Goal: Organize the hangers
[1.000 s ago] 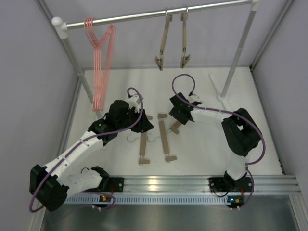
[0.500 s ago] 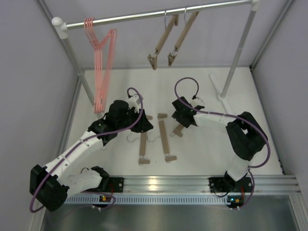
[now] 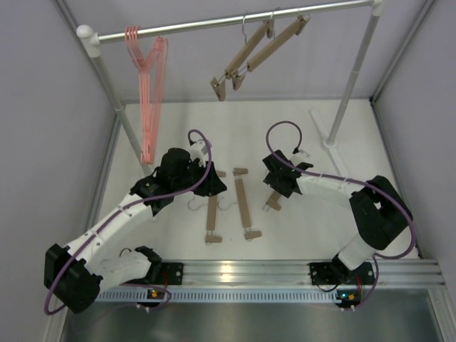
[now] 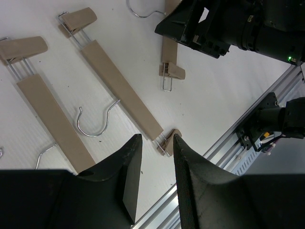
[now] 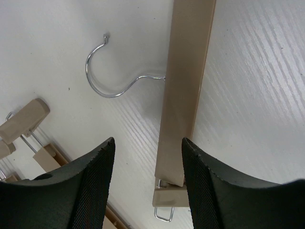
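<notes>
Several pink wire hangers [image 3: 146, 78] hang at the left of the rail. Two wooden bar hangers [image 3: 249, 57] hang right of the middle, swung up to the left. Three wooden hangers lie on the table: one [image 3: 211, 214], one [image 3: 244, 203] and one [image 3: 274, 198] under my right gripper [image 3: 281, 184]. In the right wrist view the right gripper [image 5: 148, 162] is open, low over this hanger's bar [image 5: 186, 90], close to the right finger [image 5: 205, 186]. My left gripper [image 3: 214, 182] is open and empty above the table; its view [image 4: 155, 157] shows the three hangers [image 4: 116, 88].
The silver rail [image 3: 235, 20] spans the back on white posts [image 3: 114, 92] [image 3: 354, 75]. Grey walls close in the left and right sides. An aluminium track [image 3: 285, 271] runs along the near edge. The right arm [image 4: 238, 24] shows in the left wrist view.
My right gripper has moved nearer and to the right, and so has the third hanger on the table. The two hung wooden hangers have swung up to the left. The left arm has not moved.
</notes>
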Robot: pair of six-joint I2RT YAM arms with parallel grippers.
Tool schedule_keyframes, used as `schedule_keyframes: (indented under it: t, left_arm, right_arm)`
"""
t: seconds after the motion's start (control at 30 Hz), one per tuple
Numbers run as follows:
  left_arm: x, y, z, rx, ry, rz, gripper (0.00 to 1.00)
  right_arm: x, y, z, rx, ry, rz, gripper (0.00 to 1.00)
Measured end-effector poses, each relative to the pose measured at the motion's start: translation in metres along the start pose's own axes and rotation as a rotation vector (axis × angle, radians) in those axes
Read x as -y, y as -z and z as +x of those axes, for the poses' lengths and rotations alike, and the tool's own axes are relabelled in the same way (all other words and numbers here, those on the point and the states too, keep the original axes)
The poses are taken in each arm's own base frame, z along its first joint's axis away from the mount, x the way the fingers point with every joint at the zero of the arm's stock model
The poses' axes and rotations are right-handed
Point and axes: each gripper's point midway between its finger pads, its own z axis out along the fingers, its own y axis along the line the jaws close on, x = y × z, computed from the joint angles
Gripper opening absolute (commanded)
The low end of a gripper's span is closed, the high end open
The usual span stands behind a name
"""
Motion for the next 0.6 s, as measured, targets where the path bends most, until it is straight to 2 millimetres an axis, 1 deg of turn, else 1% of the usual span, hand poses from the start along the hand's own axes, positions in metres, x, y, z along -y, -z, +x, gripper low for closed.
schedule_keyframes:
  t: [0.3,0.5,0.6]
  left_arm:
    - [0.000,0.000,0.000,0.000,0.001,-0.001,0.37]
    - [0.000,0.000,0.000,-0.001,0.000,0.002,0.37]
    - [0.000,0.000,0.000,-0.001,0.001,0.002,0.37]
  right_arm:
    - [0.010,0.017,-0.012,0.033,0.032,0.022,0.56]
    - [0.014,0.018,-0.012,0.030,0.037,0.036,0.57]
    - [0.016,0.014,-0.008,0.022,0.046,0.052,0.57]
